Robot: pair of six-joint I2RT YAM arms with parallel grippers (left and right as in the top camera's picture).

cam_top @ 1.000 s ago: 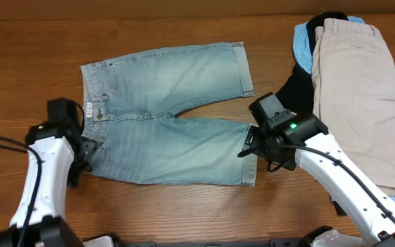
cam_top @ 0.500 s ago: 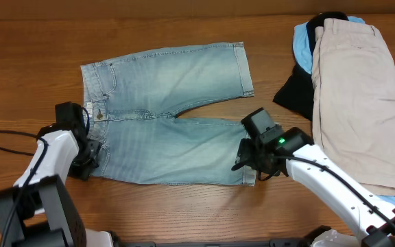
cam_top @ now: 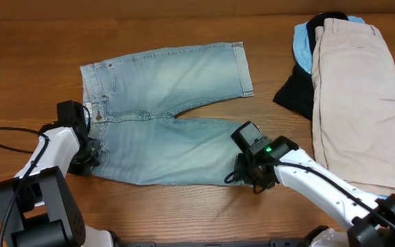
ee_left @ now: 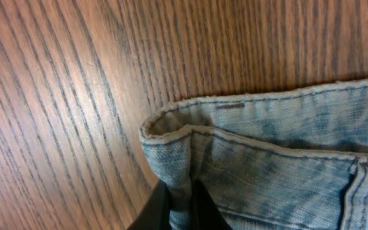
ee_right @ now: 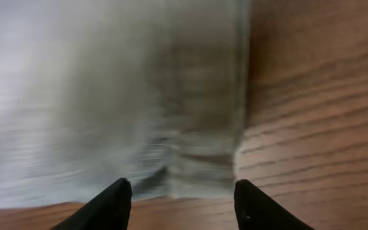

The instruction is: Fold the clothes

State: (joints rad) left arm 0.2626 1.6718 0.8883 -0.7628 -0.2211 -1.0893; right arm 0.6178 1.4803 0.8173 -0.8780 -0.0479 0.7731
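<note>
A wooden surface (cam_top: 184,213) is carrying the work, its grain running left to right. A pair of denim shorts (cam_top: 170,137) is lying flat at its centre, waistband toward the left, both legs pointing right and spreading apart at the hems. Well apart, at the right edge, a pile is sitting: beige shorts (cam_top: 358,96) on top, with a black garment (cam_top: 295,92) and a blue garment (cam_top: 302,48) showing from beneath.

The left arm (cam_top: 43,165) is rising from the near left corner, its white link angling up and inward, with a black cable (cam_top: 5,134) looping beside it. The left gripper (cam_top: 88,156) is sitting at the near waistband corner. In the wrist view its jaws are pressing together on the denim (ee_left: 286,147), the fabric edge pinched and standing up slightly between them (ee_left: 179,206).

The right arm (cam_top: 321,185) is stretching diagonally from the near right corner toward the hem of the near leg, a green light (cam_top: 268,146) glowing on its wrist. The right gripper (cam_top: 249,177) is hanging over that hem corner. Its wrist view is blurred, but the jaws are partly open and closing, straddling the hem edge (ee_right: 197,153) and gripping nothing.
</note>
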